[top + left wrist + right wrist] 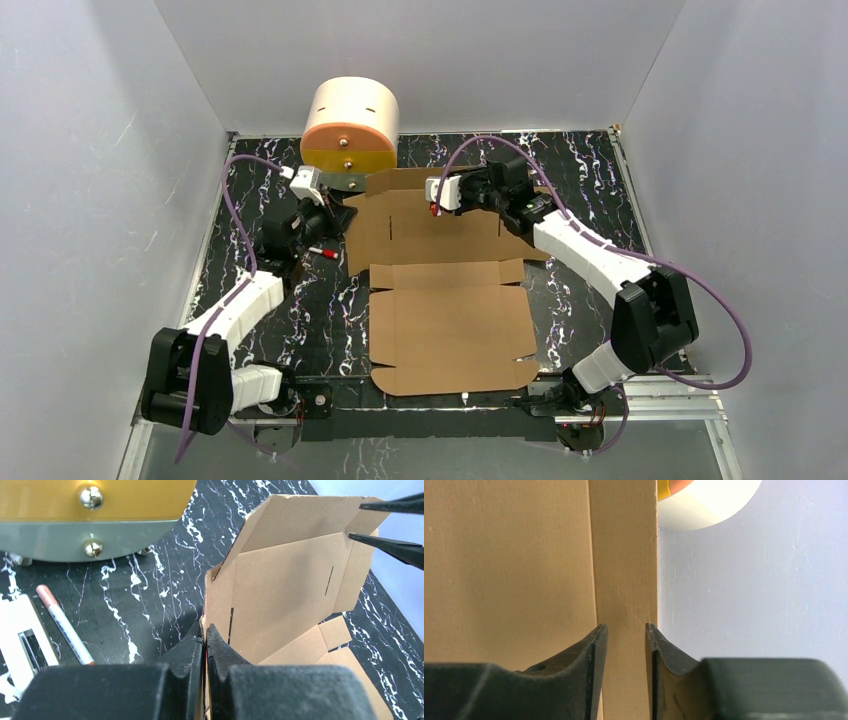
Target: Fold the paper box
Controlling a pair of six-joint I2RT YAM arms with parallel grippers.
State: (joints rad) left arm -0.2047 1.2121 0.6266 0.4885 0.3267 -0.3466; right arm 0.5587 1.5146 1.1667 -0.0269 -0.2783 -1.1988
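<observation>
Paper box (445, 300) of plain brown corrugated cardboard: my black left gripper (205, 628) clamps the raised panel's left edge. My black right gripper (626, 629) straddles its opposite flap, unclenched. I'd close it squarely before folding along the crease.

No readable text anywhere.

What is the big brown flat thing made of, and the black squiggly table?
The paper box looks like cardboard: matte plain brown, with sharp creases, cut slots and flaps that stand folded. The table looks like black marble with white veins, but could be just a printed covering.
</observation>
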